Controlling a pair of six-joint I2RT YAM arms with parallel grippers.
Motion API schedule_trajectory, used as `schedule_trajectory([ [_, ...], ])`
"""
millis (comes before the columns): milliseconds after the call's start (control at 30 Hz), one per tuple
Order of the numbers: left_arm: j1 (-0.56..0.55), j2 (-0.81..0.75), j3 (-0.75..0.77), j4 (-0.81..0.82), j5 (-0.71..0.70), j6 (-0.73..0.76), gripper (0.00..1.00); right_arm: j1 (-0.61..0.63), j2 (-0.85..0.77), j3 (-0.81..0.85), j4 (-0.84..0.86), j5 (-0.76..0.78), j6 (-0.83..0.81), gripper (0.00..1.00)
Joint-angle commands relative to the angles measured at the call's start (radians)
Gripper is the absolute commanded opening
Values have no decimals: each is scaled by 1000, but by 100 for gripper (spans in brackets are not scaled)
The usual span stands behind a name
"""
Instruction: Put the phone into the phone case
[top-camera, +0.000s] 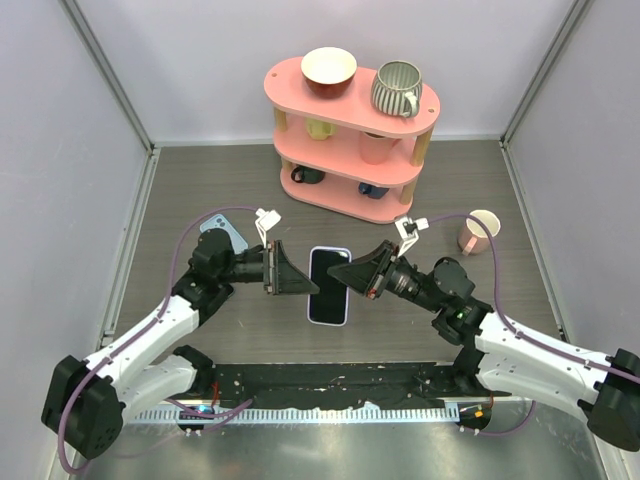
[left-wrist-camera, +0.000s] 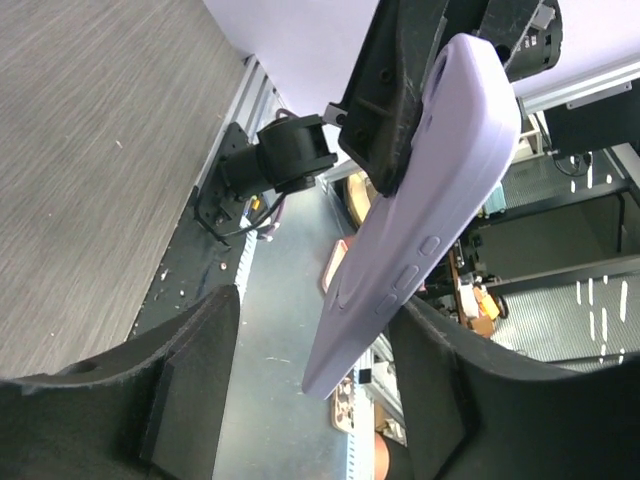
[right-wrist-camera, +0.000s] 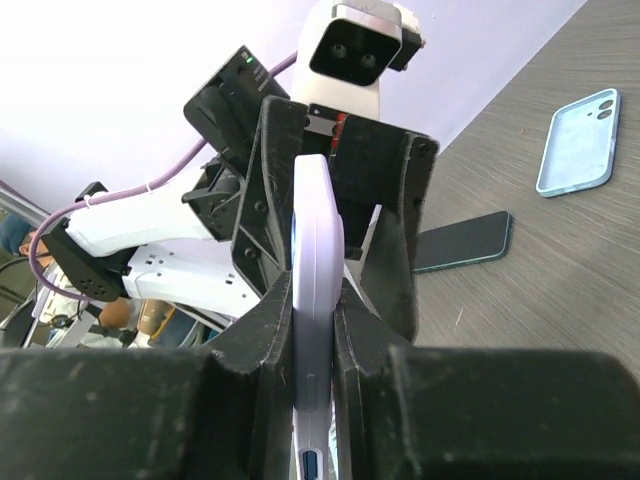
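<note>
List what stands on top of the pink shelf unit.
A bowl and a striped mug stand on the top tier of the pink shelf unit. Its lower tiers hold cups, each mostly covered by the tier above.

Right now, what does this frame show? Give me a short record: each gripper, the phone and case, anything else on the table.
left gripper: open, fingers either side of the lavender case
right gripper: shut on the lavender case's edge
phone: dark screen up, framed by the case rim
also on table: light blue case, second dark phone, pink mug, pink shelf with cups
</note>
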Motion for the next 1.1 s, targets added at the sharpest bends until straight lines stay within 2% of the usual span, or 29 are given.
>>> schedule_trajectory([
  [0,-14,19,-29,201,11,-114,52,4,9,23,162,47,41,11],
  [67,-16,24,-27,204,5,-121,40,4,11,32,125,53,35,14],
  [100,-16,26,-26,203,2,-121,28,4,8,42,110,56,34,18],
  [167,-16,36,-23,198,8,-126,14,3,8,49,85,68,34,22],
  [200,-16,39,-21,204,14,-137,4,4,3,49,79,71,38,28],
  [233,-16,38,-21,212,18,-143,0,4,0,55,74,73,41,32],
  [300,-16,38,-20,210,17,-155,0,4,-7,65,39,96,38,44],
  [400,-16,35,-16,190,11,-169,0,4,-43,64,14,133,19,54],
  [733,-16,19,-36,177,34,-190,0,6,-52,107,-59,189,-14,54],
  [767,-16,22,-39,175,35,-187,0,4,-56,107,-59,215,-15,54],
  [833,-16,39,-41,170,46,-187,0,4,-61,107,-56,223,-21,27],
  [867,-16,42,-41,170,46,-190,0,4,-61,113,-68,217,-31,5],
  [900,-16,42,-39,167,43,-190,0,4,-58,131,-81,211,-35,1],
  [1067,-16,39,-29,141,29,-181,0,4,-32,168,-146,185,-55,1],
])
